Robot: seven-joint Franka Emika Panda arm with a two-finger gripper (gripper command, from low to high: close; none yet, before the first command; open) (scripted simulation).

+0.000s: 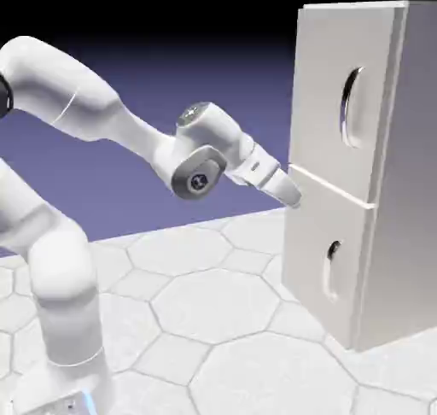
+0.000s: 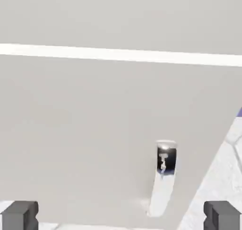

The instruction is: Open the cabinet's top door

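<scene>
The top door [image 1: 337,106]: the taller light-grey panel on the upper front of the cabinet [image 1: 401,200], standing at the right of the exterior view on the pale hexagon-patterned floor [image 1: 213,311]. Shows an oval recess with a vertical bar handle [image 1: 350,106] toward its right part. Sits slightly proud of the cabinet body along the top and right edges, with a thin gap visible there; whether truly ajar cannot be told. Below it, the lower door [image 1: 329,264], shorter, with a smaller recessed handle [image 1: 330,268], separated from the top door by a horizontal seam.

The arm [image 1: 102,114]: rising from the lower left, bent at the elbow, reaching rightward. The gripper [image 1: 290,191]: pointed at the left edge of the cabinet front, just below the seam between the two panels, well left of and below the top door's handle. Touching the panel or just short of it: cannot be told.

In the hand view, fingertips [image 2: 19,216] spread wide, one in each bottom corner, nothing between them. Ahead of them, grey panel fills the frame, crossed by a bright band [image 2: 118,54], with a small recessed handle [image 2: 163,177] showing lower right of centre.
</scene>
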